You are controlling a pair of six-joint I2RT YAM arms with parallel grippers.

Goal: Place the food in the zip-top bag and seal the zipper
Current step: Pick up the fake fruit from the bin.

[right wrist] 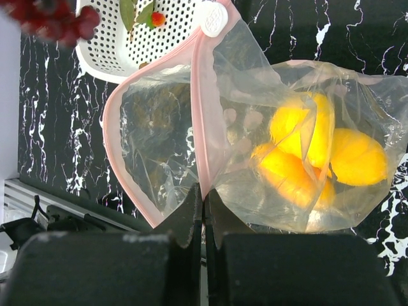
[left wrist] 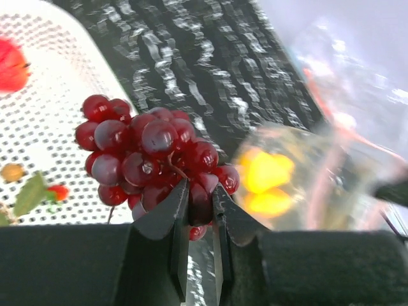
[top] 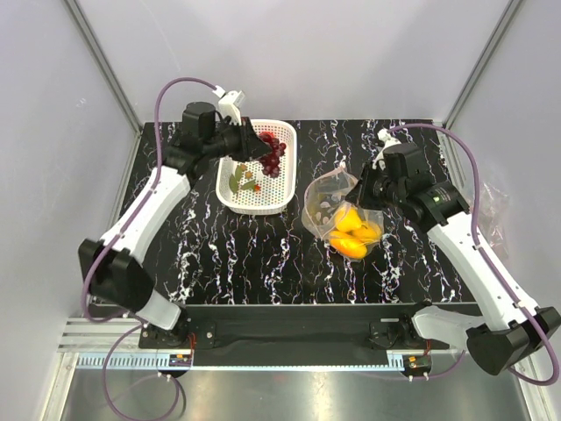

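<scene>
The dark red grape bunch [top: 273, 154] hung lifted off the table [top: 263, 263], near its far edge and left of centre. The clear, crinkled zip-top bag [top: 326, 195] sat right of the table's centre, its mouth open and raised, the pink zipper [right wrist: 196, 108] unsealed. Yellow mangoes [top: 354, 231] lay bunched in its near end. A green piece [top: 235, 179] lay left of the bunch and nearer.

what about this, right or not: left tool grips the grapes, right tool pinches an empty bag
Wrong on one point: the bag isn't empty, yellow-orange fruit lies inside, as the right wrist view shows. Left tool grips the grapes; right tool pinches the bag.
</scene>
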